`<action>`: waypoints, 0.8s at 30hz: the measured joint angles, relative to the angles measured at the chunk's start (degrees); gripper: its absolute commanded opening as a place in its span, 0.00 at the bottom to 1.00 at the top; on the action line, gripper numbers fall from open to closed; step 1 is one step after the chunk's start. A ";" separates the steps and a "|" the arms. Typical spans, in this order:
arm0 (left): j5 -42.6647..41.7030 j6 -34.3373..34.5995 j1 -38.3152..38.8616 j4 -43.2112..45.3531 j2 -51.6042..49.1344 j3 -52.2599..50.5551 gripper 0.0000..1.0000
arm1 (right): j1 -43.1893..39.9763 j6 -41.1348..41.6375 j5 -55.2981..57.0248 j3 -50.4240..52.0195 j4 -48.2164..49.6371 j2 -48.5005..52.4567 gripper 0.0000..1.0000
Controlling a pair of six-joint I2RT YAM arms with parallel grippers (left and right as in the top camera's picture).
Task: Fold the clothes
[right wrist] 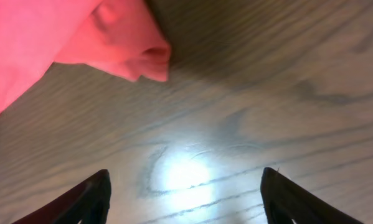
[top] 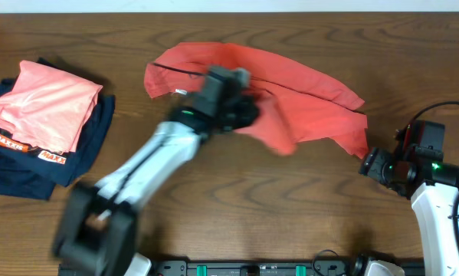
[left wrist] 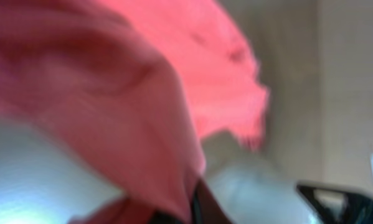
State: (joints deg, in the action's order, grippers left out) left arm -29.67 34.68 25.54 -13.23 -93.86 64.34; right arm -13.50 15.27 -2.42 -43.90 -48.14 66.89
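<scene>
The clothes, a coral-red t-shirt [top: 298, 84], lie crumpled across the middle back of the table. My left gripper [top: 246, 112] is over the shirt's middle, shut on a bunch of its fabric. The left wrist view is blurred: red cloth [left wrist: 130, 93] covers its upper left half and runs down into the pinched jaws of the left gripper [left wrist: 195, 208]. My right gripper [top: 372, 164] sits just off the shirt's lower right corner. In the right wrist view the right gripper [right wrist: 186, 190] is open over bare wood, and the shirt's edge [right wrist: 55, 37] lies ahead at the upper left.
At the left edge, a paler salmon-pink folded garment [top: 47, 101] rests on navy garments [top: 26, 170] with orange-white print. A black rail [top: 252, 267] runs along the table's front edge. The table [top: 290, 207] is dark wood.
</scene>
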 measured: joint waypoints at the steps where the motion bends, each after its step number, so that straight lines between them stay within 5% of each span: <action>1: 1.86 -2.49 -3.19 -5.99 3.45 0.11 0.06 | 0.00 -0.48 -1.11 0.02 0.07 0.00 0.72; 8: 10.91 -11.91 -23.80 -28.61 17.68 -0.13 0.06 | 0.20 -2.43 -7.50 0.02 1.29 1.86 0.73; 15: 13.40 -14.16 -41.86 -35.04 26.38 -0.13 0.06 | 2.93 -2.75 -11.10 0.02 6.29 7.19 0.74; 24: 13.38 -14.08 -44.52 -36.41 26.58 -0.13 0.06 | 11.65 -1.75 -16.02 0.02 13.53 14.67 0.80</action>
State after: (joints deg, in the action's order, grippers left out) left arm -16.29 20.60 -18.98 -49.65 -67.29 64.20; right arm -1.85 13.52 -18.44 -43.88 -34.61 81.56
